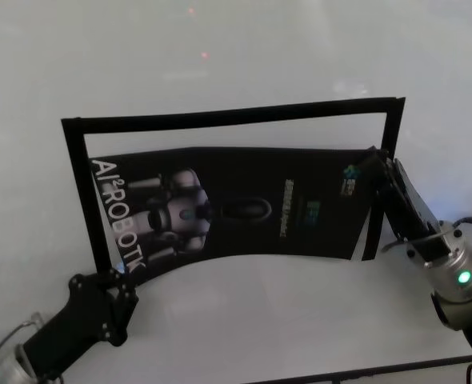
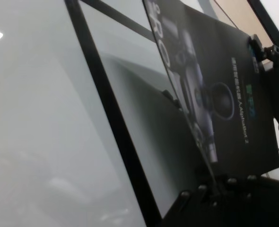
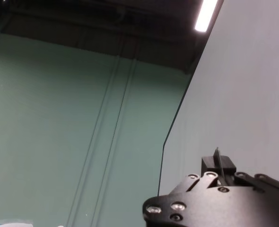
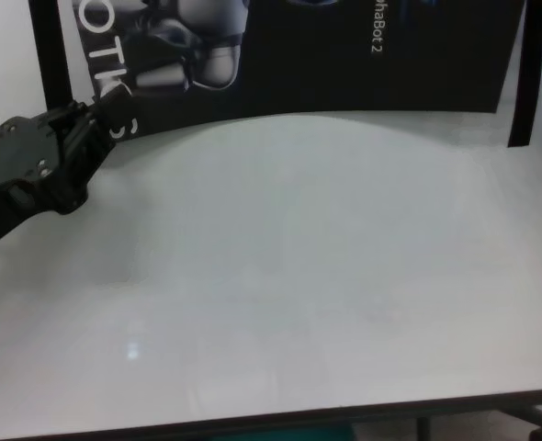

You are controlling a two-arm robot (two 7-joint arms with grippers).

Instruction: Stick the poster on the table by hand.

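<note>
The poster (image 1: 244, 204), a black glossy sheet with a grey robot and white lettering, is held bowed above the white table (image 1: 268, 320). Its near edge arches up off the surface. My left gripper (image 1: 120, 278) is shut on the poster's near-left corner; this also shows in the chest view (image 4: 95, 112) and the left wrist view (image 2: 216, 185). My right gripper (image 1: 378, 166) is shut on the poster's right edge. In the right wrist view only the thin edge of the poster (image 3: 218, 158) pokes out between the right gripper's (image 3: 219, 171) fingers.
Narrow black strips lie on the table as a three-sided frame: a far strip (image 1: 236, 114), a left strip (image 1: 82, 192) and a right strip (image 1: 380, 200). The table's near edge (image 4: 344, 419) runs low in the chest view, with a dark leg (image 4: 423, 430) below.
</note>
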